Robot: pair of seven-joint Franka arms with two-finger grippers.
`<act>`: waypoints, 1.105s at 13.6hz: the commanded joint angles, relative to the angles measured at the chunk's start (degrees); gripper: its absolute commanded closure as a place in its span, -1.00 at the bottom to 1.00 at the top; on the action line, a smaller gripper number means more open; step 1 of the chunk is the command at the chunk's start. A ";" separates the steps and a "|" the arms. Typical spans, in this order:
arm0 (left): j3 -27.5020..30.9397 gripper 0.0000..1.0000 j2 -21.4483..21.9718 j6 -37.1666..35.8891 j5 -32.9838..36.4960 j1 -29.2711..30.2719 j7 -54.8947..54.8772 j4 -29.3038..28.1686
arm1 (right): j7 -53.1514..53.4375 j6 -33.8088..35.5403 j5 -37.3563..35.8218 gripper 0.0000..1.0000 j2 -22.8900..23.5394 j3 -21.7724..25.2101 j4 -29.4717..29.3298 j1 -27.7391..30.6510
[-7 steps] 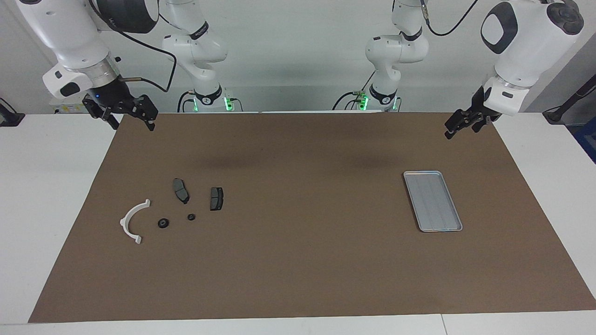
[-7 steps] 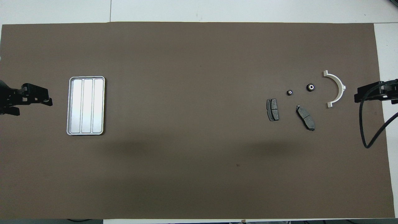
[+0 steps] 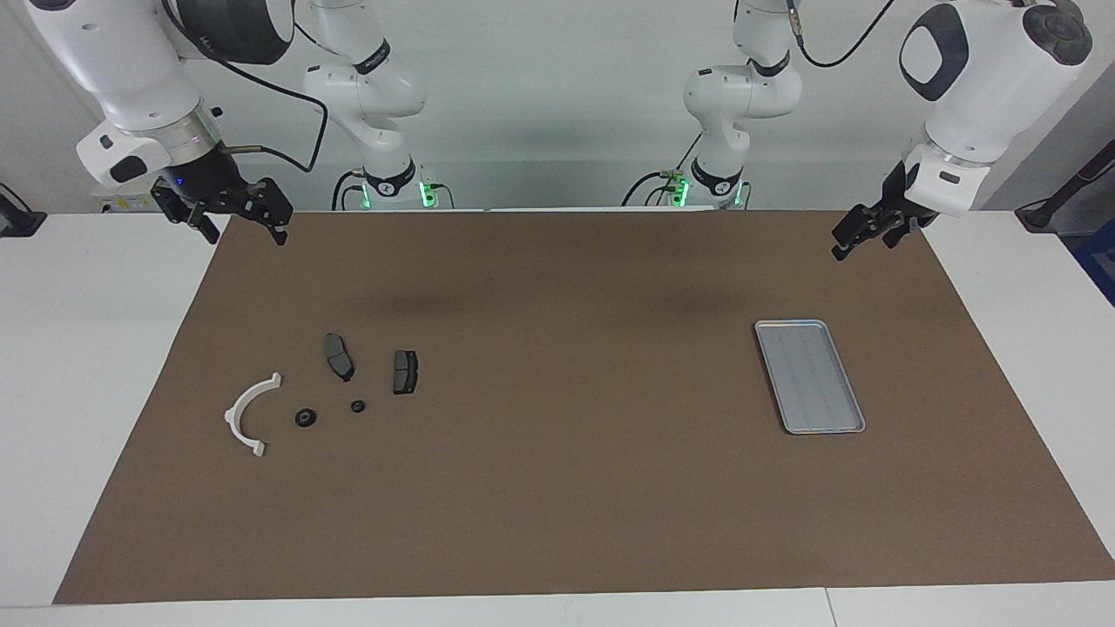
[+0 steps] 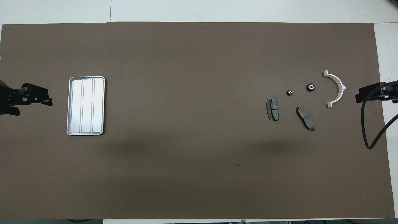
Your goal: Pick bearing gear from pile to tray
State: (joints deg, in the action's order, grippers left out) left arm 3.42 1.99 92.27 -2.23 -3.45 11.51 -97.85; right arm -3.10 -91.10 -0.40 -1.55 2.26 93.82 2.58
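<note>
**Nothing moved yet: the tray is lying empty, the pile untouched**

The brown mat (image 3: 557,488) is covering most of the tabletop (image 3: 96,366) and carrying everything. By my reading the task is not yet begun: every part is sitting on the mat and no gripper is holding anything.

The tray (image 3: 810,422), the landmark here, is lying flat toward the left arm's end, and nothing is lying in it; only its lengthwise ridges are showing.

The pile (image 3: 322,392) is lying well apart from the tray, toward the right arm's end: a white half-ring bracket (image 3: 246,409), two dark brake-pad plates (image 3: 339,356) (image 3: 405,371), and two small black round pieces (image 3: 305,418) (image 3: 358,406), the likely bearing gears, all apart from one another.

The right gripper (image 3: 244,222) is hanging released over the mat's edge, well apart from the tray. The left gripper (image 3: 862,233) is waiting, released and empty, over the mat's edge near the tray.

Picking, carrying and placing are all remaining.
</note>
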 commanded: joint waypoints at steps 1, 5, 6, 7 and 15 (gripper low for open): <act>-0.08 -1.00 1.35 -0.34 0.65 -0.07 -0.26 -1.20 | -2.62 -3.73 0.22 -1.00 2.94 -0.51 0.84 1.55; -0.08 -1.00 1.35 -0.34 0.65 -0.07 -0.26 -1.20 | -2.62 -11.45 -0.83 -1.00 10.93 -0.42 0.22 1.90; -0.08 -1.00 1.35 -0.34 0.65 -0.07 -0.26 -1.21 | -2.62 -13.12 -0.83 -1.00 12.69 -0.42 0.22 1.90; -0.08 -1.00 1.35 -0.34 0.65 -0.07 -0.26 -1.21 | -2.62 -14.53 -0.83 -1.00 14.54 -0.42 0.22 1.90; 0.01 -1.00 1.35 -0.43 0.65 -0.07 -0.26 -1.21 | -2.53 -27.71 -0.83 -1.00 23.61 -0.51 4.25 1.02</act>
State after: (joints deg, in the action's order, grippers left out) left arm 3.42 1.99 92.27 -2.23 -3.45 11.51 -97.85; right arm -4.63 -114.96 -0.43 21.57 2.19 95.62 3.38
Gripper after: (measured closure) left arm 0.000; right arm 0.000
